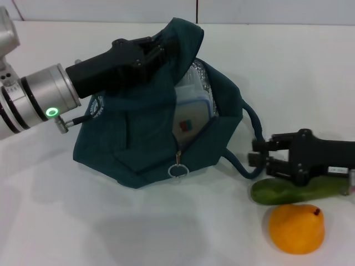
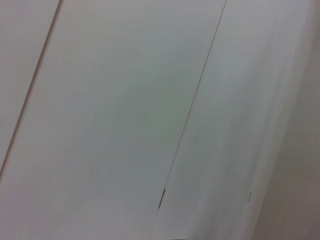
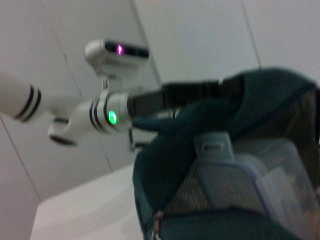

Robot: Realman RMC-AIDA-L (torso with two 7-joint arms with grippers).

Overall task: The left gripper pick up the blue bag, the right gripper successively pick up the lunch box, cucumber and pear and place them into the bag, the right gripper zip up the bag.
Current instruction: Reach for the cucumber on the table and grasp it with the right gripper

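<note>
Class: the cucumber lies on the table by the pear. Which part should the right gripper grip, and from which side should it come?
Grip the cucumber near its middle, from above, fingers across its narrow width. It lies flat and lengthwise, with the pear close on its near side, so a side approach looks crowded. The right gripper already hovers over its bag-side end.

The teal blue bag (image 1: 144,144) stands open, its top edge lifted. The clear lunch box (image 1: 191,113) sits inside it. Right of the bag lies the dark green cucumber (image 1: 294,190), with the orange-yellow pear (image 1: 297,227) just beside it.
</note>
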